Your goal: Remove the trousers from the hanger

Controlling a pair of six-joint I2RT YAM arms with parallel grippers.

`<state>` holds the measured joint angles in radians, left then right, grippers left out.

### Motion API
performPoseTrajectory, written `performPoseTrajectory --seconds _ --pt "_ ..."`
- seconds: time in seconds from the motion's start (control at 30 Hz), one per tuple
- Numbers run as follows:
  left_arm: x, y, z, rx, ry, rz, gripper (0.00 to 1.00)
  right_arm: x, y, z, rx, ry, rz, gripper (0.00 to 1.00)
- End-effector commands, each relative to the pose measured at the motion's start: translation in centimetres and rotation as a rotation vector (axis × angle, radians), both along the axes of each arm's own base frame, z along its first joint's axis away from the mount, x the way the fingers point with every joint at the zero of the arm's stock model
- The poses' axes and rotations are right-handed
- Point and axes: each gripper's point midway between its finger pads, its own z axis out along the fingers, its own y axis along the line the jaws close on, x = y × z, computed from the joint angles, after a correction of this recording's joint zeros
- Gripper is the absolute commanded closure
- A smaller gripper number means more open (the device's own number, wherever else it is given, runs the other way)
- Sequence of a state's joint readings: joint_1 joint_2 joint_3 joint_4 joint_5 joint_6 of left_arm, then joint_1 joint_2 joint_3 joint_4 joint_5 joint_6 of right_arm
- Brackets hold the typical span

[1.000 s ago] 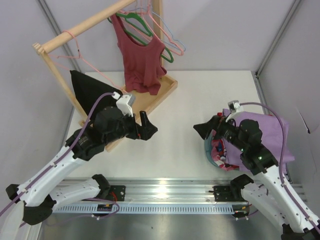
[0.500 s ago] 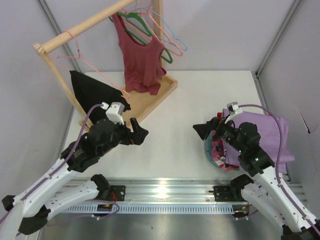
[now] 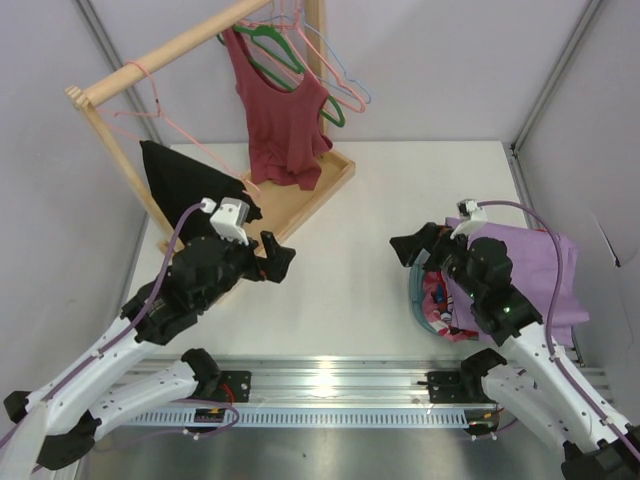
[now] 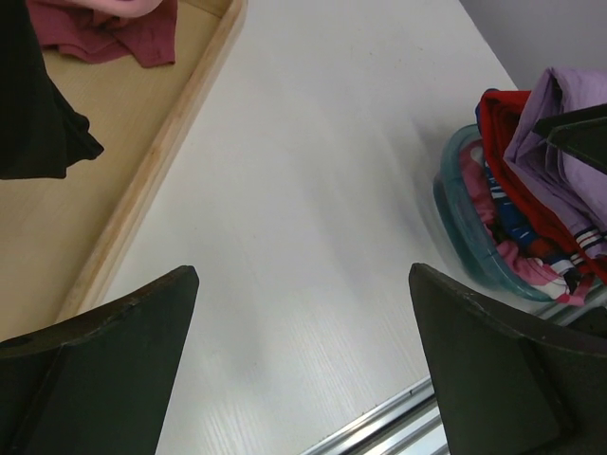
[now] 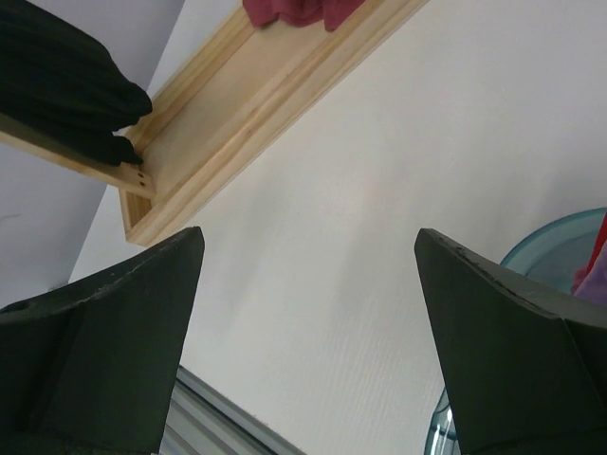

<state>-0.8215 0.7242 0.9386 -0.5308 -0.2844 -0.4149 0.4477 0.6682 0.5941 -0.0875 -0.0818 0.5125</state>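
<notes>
Far right, we are seeing soft lilac cloth (image 3: pixel 532 275) crumpled, axis unclear, thin pink hanger (image 3: pixel 163 115) hanging hook-up, left gripper (image 3: pixel 275 258) and right gripper (image 3: pixel 412 245) spread.

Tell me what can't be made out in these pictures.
- lilac cloth: top view, the right arm covers much of it.
- hanger: top view, too thin to trace where it meets the black garment.
- basket: top view, the right arm hides most of its contents.

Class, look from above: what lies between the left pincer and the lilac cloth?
The top view shows bare table, then the right pincer and the teal basket, from the left pincer to the lilac cloth.
</notes>
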Motion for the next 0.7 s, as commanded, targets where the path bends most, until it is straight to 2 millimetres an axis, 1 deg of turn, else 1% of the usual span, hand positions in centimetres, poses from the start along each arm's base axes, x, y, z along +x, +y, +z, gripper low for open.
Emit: performPoseTrajectory --seconds 0.0,0.03,0.1,0.17,0.23,0.33,0.37,0.47,0.53,0.67 --pt "0.7 -0.6 2.2 -0.016 -0.089 -0.029 0.0 0.6 -0.7 4.2 -0.025 -0.067 -0.03 0.01" --pt "0.8 -0.9 2.1 -0.023 -0.093 -0.035 0.0 0.6 -0.7 5.7 -0.027 -0.094 -0.029 0.01" --pt "0.8 -1.1 2.0 -0.028 -0.096 -0.041 0.01 0.6 -0.6 6.1 -0.049 -0.093 -0.017 0.01" --pt "0.9 -1.2 2.0 -0.032 -0.102 -0.041 0.01 0.6 -0.5 7.3 -0.057 -0.119 -0.006 0.01" --pt "0.9 -1.3 2.0 -0.03 -0.105 -0.048 0.01 0.6 -0.6 7.9 -0.045 -0.133 -0.012 0.01" --pt "1.0 -1.8 2.0 -0.027 -0.108 -0.065 0.01 0.1 0.3 9.2 -0.022 -0.175 0.045 0.01" --pt "1.0 -1.8 1.8 -0.024 -0.105 -0.067 0.01 -0.3 1.0 9.6 -0.01 -0.188 0.09 0.01" --pt "1.1 -1.8 1.6 -0.023 -0.099 -0.06 0.0 -0.9 1.8 10.1 0.008 -0.209 0.132 0.0" --pt "1.0 -1.8 1.4 -0.033 -0.094 -0.06 0.01 -0.8 1.8 10.0 0.008 -0.214 0.127 0.01" --pt "0.7 -2.0 1.6 -0.052 -0.096 -0.076 0.01 -0.8 1.8 10.8 0.013 -0.243 0.125 0.01"
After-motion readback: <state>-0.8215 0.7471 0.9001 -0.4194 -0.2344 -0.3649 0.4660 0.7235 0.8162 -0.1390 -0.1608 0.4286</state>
